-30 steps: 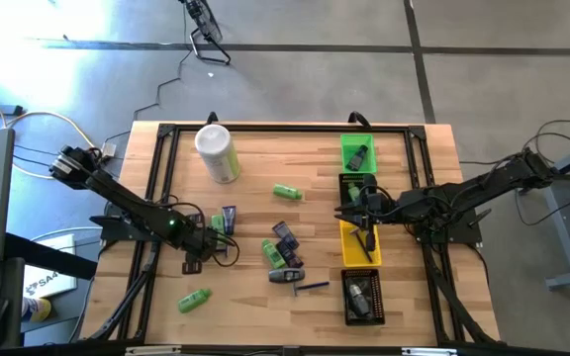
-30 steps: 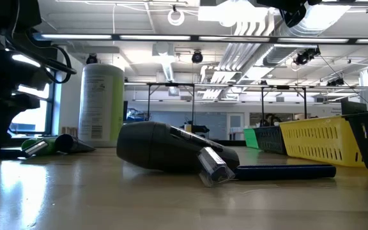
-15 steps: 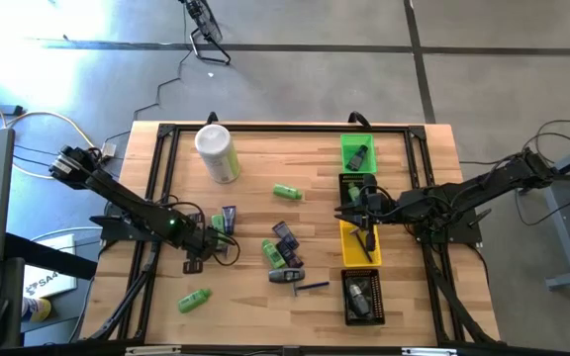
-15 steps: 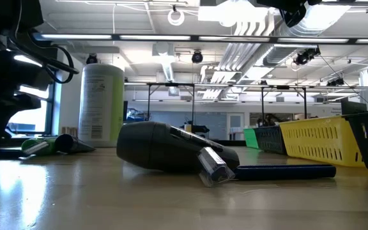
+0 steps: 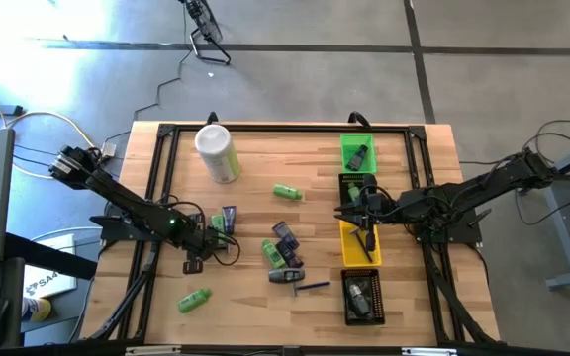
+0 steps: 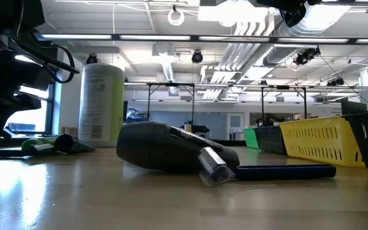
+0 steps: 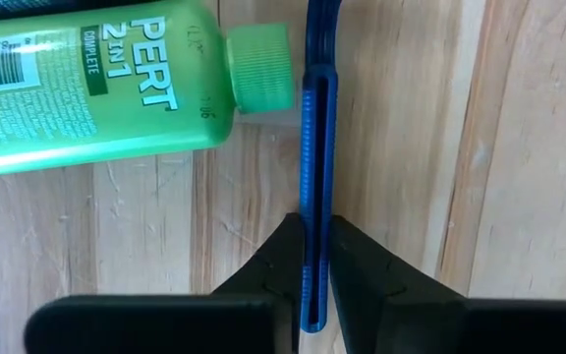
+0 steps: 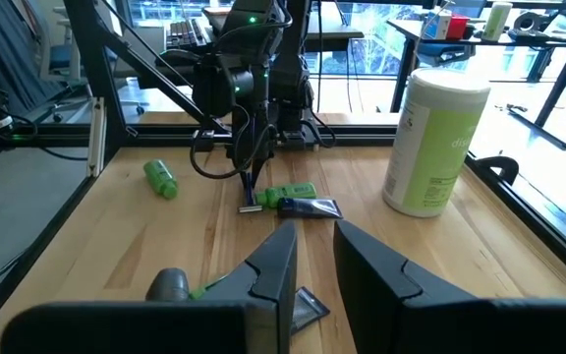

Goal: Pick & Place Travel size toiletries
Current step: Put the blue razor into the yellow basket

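Note:
The toiletries lie scattered mid-table in the high view: green bottles (image 5: 287,192) (image 5: 195,299) and a cluster of dark tubes (image 5: 283,252). My left gripper (image 5: 216,237) points down near the left side and is shut on a thin blue razor (image 7: 312,197), beside a green PERT bottle (image 7: 96,88) lying on its side. My right gripper (image 8: 314,261) hovers nearly shut and empty over the bins (image 5: 364,213). The low view shows a dark grey tube (image 6: 171,148) and a blue stick (image 6: 286,171) lying on the wood. My left gripper pinches the blue razor's handle (image 7: 311,258) between its two fingers (image 7: 281,258), coming from above and pointing down. The razor lies roughly level between the fingers (image 8: 251,187). Its pale head (image 8: 251,207) is at the table beside the green bottle; whether it touches, I cannot tell.
A tall pale-green canister (image 5: 218,151) stands near the far left. A row of bins runs down the right side: green (image 5: 356,151), black (image 5: 356,186), yellow (image 5: 359,247) and black (image 5: 363,297). A black frame (image 5: 156,198) borders the table.
In the low view my left arm has shifted slightly, and the pale razor head beside the green bottle has turned a little. The toiletries have stayed where they were.

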Tool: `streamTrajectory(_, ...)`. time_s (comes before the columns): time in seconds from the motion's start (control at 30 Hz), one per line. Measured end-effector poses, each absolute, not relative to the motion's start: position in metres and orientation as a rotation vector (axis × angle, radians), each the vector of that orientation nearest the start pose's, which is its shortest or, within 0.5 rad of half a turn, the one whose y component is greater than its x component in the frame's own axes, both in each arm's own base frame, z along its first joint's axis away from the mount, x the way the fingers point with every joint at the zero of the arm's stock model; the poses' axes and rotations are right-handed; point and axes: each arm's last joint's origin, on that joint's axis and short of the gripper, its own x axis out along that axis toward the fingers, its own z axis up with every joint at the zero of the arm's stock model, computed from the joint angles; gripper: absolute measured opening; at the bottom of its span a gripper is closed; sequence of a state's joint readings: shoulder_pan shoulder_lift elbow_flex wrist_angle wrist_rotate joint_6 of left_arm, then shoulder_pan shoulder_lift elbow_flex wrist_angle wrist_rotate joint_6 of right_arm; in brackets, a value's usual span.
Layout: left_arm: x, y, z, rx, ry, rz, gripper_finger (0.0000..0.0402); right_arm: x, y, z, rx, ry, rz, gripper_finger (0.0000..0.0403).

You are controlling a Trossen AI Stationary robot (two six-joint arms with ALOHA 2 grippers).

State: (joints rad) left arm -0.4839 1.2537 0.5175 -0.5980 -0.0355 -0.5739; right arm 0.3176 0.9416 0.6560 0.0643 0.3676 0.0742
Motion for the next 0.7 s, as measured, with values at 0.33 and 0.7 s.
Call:
streamTrajectory(0.33, 0.168, -0.09, 0.159, -0.19, 1.306, -0.086, 0.003, 0.202, 0.055, 0.285, 0.0, 0.207, -0.057, 0.0064)
streamTrajectory(0.7, 0.191, -0.1, 0.223, -0.137, 1.071, -0.204, 0.003, 0.202, 0.056, 0.285, -0.049, 0.208, -0.049, 0.0064)
